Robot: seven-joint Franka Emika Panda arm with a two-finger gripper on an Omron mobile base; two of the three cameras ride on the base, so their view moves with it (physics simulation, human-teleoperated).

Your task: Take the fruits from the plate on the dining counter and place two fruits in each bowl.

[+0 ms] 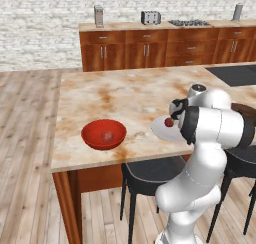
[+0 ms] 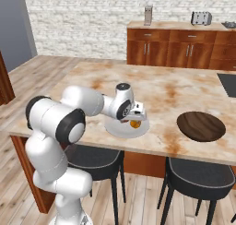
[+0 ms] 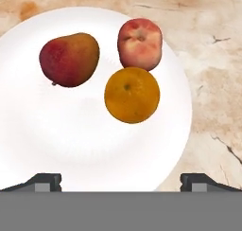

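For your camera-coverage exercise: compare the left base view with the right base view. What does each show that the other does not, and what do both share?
Left base view alone: the red bowl with one fruit in it, and a reddish fruit on the plate. Right base view alone: the whole brown bowl and the orange. Both share the plate, the counter, the arm and the toaster.

Smooth matt white plate; glossy red bowl; dark wood-grained bowl; polished marble table, rust-streaked; dimpled orange; smooth-skinned reddish fruits.
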